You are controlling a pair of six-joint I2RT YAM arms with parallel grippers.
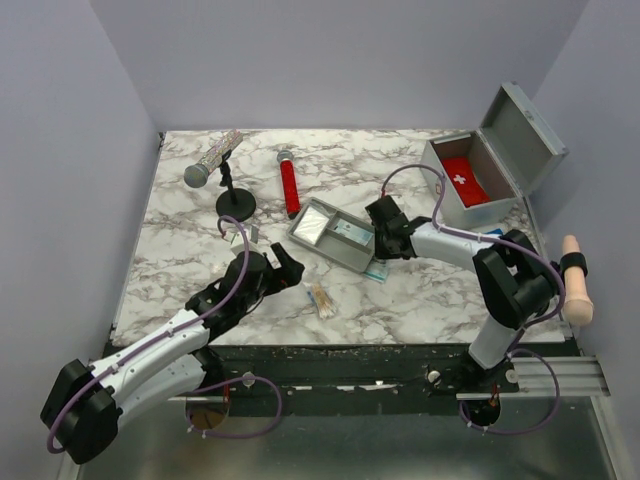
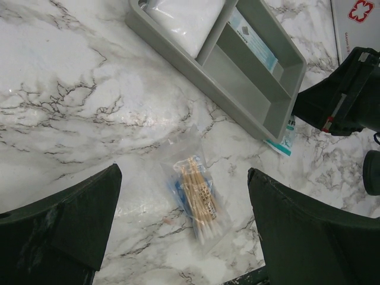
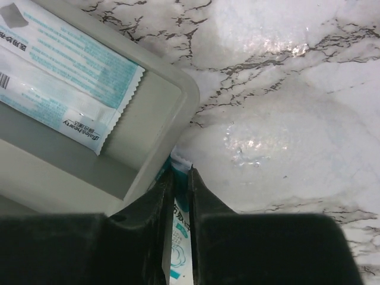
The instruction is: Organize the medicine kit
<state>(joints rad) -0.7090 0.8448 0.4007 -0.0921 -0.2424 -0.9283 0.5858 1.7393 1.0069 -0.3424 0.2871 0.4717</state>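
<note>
The grey metal medicine kit box (image 1: 480, 165) stands open at the back right, lid up, with a red white-cross pouch (image 1: 464, 181) inside. Its grey divided tray (image 1: 336, 234) lies mid-table and holds a white pack and a teal-and-white sachet (image 3: 65, 77). My right gripper (image 3: 180, 173) is shut on a second teal-and-white sachet (image 3: 179, 228), right by the tray's near corner (image 3: 181, 95). My left gripper (image 2: 184, 208) is open above a clear bag of cotton swabs (image 2: 196, 193), which lies on the marble between the jaws.
A red tube (image 1: 289, 187) lies at the back centre. A microphone on a black stand (image 1: 226, 178) stands at the back left. A beige handle (image 1: 577, 280) sticks up beyond the table's right edge. The table's front edge runs just below the swabs bag.
</note>
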